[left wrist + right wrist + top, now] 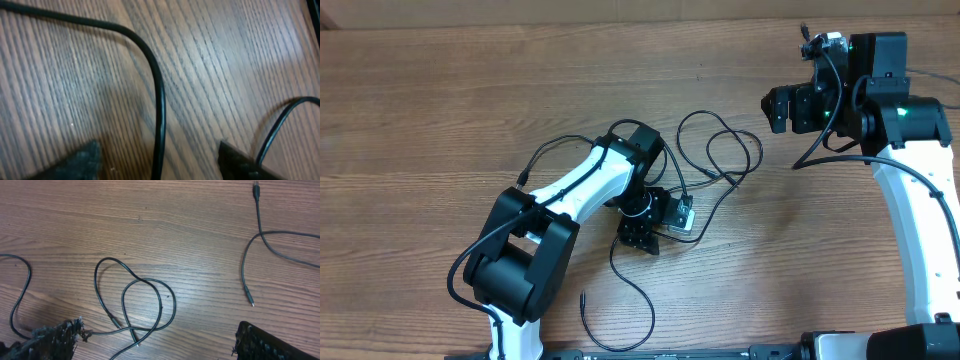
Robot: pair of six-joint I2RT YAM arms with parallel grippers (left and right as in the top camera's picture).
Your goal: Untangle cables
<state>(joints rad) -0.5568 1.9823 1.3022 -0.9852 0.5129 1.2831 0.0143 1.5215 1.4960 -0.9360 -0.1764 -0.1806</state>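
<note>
One brown wood-grain table (420,120) fills every view. At its middle the cables (145,281) sprawl, loops toward the far side, one tail running to the near edge. They are thin and black, crossing, with small plugs (256,189) at the tips. Left gripper (639,240), low and spread, straddles a strand ungripped. The right gripper (778,108) hovers aside, spread, empty.

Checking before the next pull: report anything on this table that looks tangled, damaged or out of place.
The cables lie in overlapping loops that cross one another, at the centre of the overhead view. On the right gripper, one finger pad looks ragged and frayed along its edge, possibly worn. Nothing looks spilled or broken otherwise.
</note>
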